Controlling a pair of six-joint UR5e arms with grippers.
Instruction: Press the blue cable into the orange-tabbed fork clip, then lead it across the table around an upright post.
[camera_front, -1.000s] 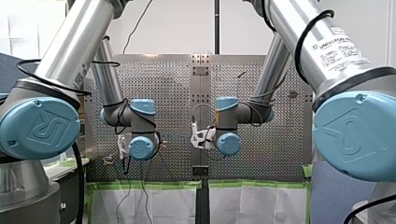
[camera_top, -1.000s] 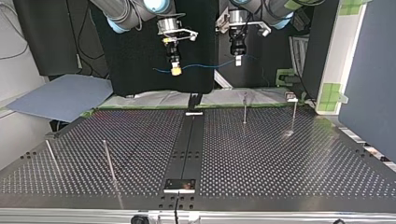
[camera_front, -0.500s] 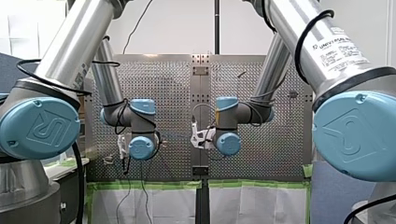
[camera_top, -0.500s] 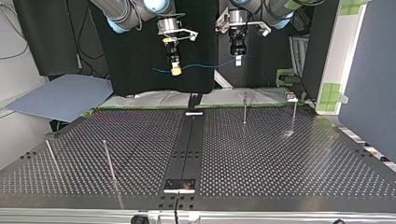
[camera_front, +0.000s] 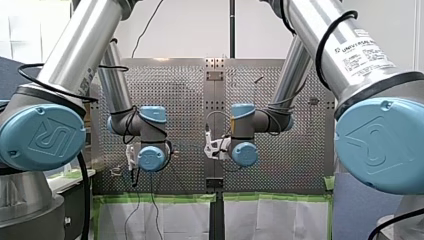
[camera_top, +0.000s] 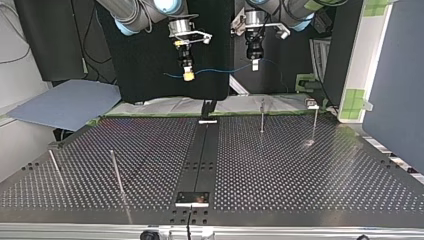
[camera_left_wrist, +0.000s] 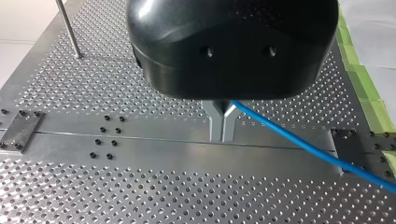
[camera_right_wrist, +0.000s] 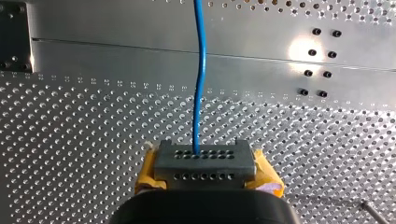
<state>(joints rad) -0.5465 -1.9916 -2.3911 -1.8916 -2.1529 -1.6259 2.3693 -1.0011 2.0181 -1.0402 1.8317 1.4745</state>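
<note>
The blue cable (camera_top: 220, 70) hangs in the air, strung between both grippers well above the perforated table (camera_top: 300, 170). In the top view my right gripper (camera_top: 188, 76), with yellow pads, is shut on the cable towards its left end. My left gripper (camera_top: 254, 65) is shut on it further right. In the left wrist view the metal fingers (camera_left_wrist: 223, 122) pinch the blue cable (camera_left_wrist: 303, 149), which runs off to one side. In the right wrist view the blue cable (camera_right_wrist: 200, 84) comes straight out of my shut gripper (camera_right_wrist: 201, 156) between its yellow pads (camera_right_wrist: 147, 175). I can make out no orange-tabbed clip.
Upright posts stand on the table: two at the top view's right (camera_top: 262, 117) (camera_top: 315, 122) and two at its left (camera_top: 116, 172) (camera_top: 55, 167). A smooth centre rail (camera_top: 202, 150) with a black plate (camera_top: 192, 198) divides the table. Another post (camera_left_wrist: 70, 30) shows in the left wrist view.
</note>
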